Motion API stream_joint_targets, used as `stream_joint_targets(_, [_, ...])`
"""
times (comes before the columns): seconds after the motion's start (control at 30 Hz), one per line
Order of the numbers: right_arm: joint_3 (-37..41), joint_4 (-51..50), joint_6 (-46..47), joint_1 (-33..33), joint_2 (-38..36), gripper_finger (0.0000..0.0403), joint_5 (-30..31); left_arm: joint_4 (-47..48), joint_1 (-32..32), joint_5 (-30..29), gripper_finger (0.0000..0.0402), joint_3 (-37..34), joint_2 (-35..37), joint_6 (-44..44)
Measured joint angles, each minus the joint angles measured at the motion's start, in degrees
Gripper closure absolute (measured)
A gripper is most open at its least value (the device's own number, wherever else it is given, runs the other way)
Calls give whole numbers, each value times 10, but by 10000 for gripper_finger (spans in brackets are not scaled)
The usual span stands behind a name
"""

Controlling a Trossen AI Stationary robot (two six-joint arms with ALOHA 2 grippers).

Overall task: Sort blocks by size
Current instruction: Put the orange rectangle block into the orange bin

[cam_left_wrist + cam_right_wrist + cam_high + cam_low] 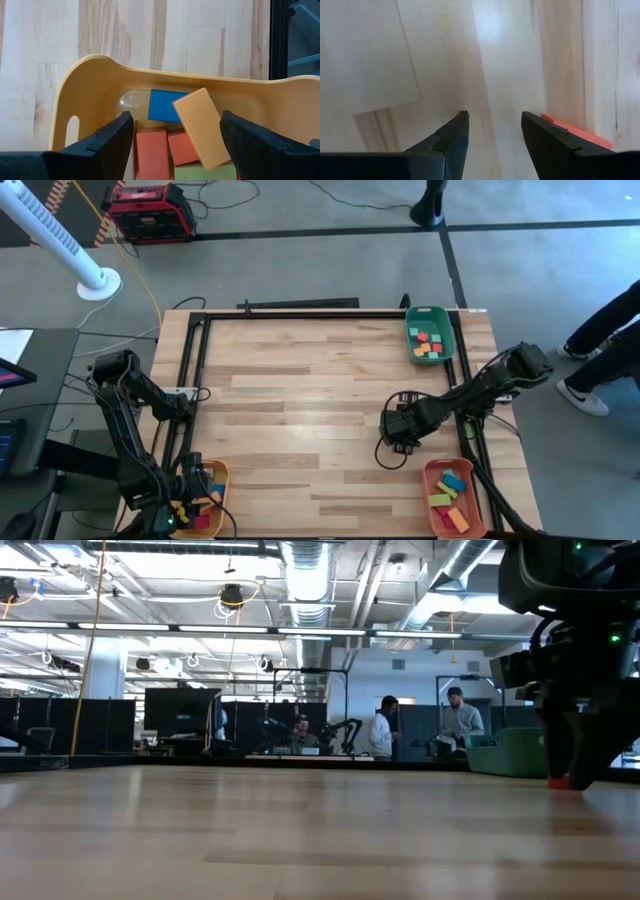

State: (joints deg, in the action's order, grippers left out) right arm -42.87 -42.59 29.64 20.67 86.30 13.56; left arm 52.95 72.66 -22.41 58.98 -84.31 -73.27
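The left hand point(175, 145) hangs wide above blocks point(200, 127) in the yellow tray point(90, 85). The right hand point(495, 135), empty and spread, hovers over the table point(300, 400), apparently beside a red block point(580, 132).

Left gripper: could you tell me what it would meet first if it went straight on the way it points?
Probably the tan block lying tilted atop the others in the yellow tray. The left gripper is open and empty above it, though depth is hard to judge.
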Motion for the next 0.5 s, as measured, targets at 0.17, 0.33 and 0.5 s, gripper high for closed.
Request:
stream_joint_targets(0.17, [0, -2, 4, 4, 0, 186, -3, 0, 0, 0, 116, 0, 0, 0])
stream_joint_targets(0.33, [0, -3, 8, 9, 0, 186, -3, 0, 0, 0, 116, 0, 0, 0])
stream_joint_targets(0.5, [0, -32, 21, 3, 0, 186, -4, 0, 0, 0, 116, 0, 0, 0])
